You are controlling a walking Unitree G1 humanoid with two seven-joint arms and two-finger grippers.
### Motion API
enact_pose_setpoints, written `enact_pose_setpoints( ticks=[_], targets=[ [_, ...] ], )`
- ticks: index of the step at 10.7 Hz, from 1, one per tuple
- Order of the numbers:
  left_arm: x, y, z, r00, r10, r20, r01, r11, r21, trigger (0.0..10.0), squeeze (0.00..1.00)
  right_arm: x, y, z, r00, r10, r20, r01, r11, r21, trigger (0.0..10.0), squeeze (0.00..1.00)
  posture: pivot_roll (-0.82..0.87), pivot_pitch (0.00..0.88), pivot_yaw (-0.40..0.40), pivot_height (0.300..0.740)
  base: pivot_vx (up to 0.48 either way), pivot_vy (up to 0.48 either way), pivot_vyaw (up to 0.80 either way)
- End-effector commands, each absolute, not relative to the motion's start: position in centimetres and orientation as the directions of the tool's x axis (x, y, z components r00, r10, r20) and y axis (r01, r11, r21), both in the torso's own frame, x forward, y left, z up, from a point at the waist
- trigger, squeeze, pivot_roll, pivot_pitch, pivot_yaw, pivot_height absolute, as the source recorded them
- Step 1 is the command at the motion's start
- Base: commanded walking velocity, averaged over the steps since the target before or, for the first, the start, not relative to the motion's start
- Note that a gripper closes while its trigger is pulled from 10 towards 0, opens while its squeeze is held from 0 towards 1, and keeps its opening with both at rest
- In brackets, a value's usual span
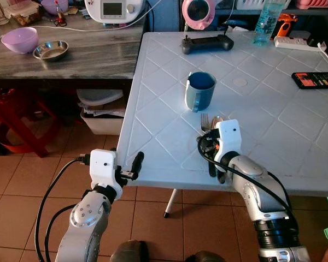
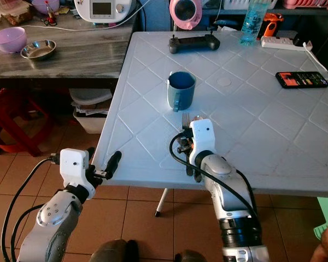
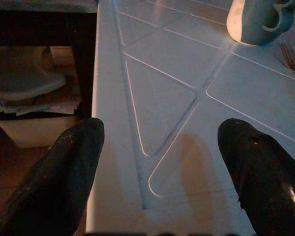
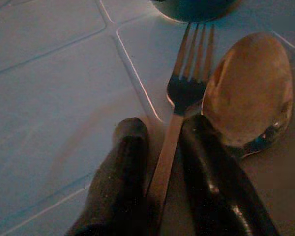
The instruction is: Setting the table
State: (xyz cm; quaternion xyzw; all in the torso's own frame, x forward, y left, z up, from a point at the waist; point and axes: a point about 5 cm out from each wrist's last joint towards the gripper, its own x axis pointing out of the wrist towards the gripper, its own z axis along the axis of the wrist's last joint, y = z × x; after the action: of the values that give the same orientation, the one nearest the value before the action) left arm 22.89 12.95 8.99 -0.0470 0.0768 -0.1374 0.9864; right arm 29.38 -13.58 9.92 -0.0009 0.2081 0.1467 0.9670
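A steel fork (image 4: 187, 73) and spoon (image 4: 250, 88) lie side by side on the white plastic table (image 1: 164, 125), just in front of a blue mug (image 1: 200, 90). My right gripper (image 4: 162, 130) rests low on the table near its front edge. Its two black fingers are on either side of the fork's handle, and the spoon bowl lies right beside one finger. My left gripper (image 1: 132, 169) hangs open at the table's front left corner with nothing between its fingers (image 3: 64, 167).
On the far side of the table are a black game controller (image 1: 206, 43), a water bottle (image 1: 265, 22), a power strip (image 1: 298, 42) and a black phone (image 1: 316, 79). A wooden counter on the left holds a purple bowl (image 1: 19, 39) and a steel bowl (image 1: 50, 50).
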Motion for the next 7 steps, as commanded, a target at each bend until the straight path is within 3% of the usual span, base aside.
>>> enact_pose_setpoints(
  ticks=[1, 5, 6, 7],
  targets=[
    [22.9, 13.0, 9.1, 0.948, -0.285, -0.144, 0.271, 0.957, -0.107, 10.0, 0.0, 27.1, -13.3, 5.1, 0.726, 0.306, -0.615, -0.276, 0.95, 0.147, 0.0, 0.0, -0.01, 0.093, 0.053, 0.74, 0.0, 0.0, 0.0],
    [22.6, 12.2, 9.7, 0.917, -0.39, -0.089, 0.373, 0.914, -0.16, 10.0, 0.0, 27.4, -13.7, 5.1, 0.728, 0.306, -0.614, -0.262, 0.951, 0.163, 0.0, 0.0, 0.0, 0.087, 0.05, 0.74, 0.0, 0.0, 0.0],
    [22.0, 11.6, 9.8, 0.856, -0.511, -0.081, 0.492, 0.853, -0.175, 10.0, 0.0, 28.6, -14.2, 5.8, 0.777, 0.253, -0.576, -0.174, 0.966, 0.19, 0.0, 0.0, 0.0, 0.083, 0.051, 0.74, 0.0, 0.0, 0.0],
    [21.9, 11.6, 9.7, 0.845, -0.528, -0.09, 0.512, 0.846, -0.151, 10.0, 0.0, 28.9, -14.2, 6.0, 0.782, 0.249, -0.571, -0.161, 0.966, 0.202, 0.0, 0.0, 0.0, 0.083, 0.052, 0.74, 0.0, 0.0, 0.0]
  ],
)
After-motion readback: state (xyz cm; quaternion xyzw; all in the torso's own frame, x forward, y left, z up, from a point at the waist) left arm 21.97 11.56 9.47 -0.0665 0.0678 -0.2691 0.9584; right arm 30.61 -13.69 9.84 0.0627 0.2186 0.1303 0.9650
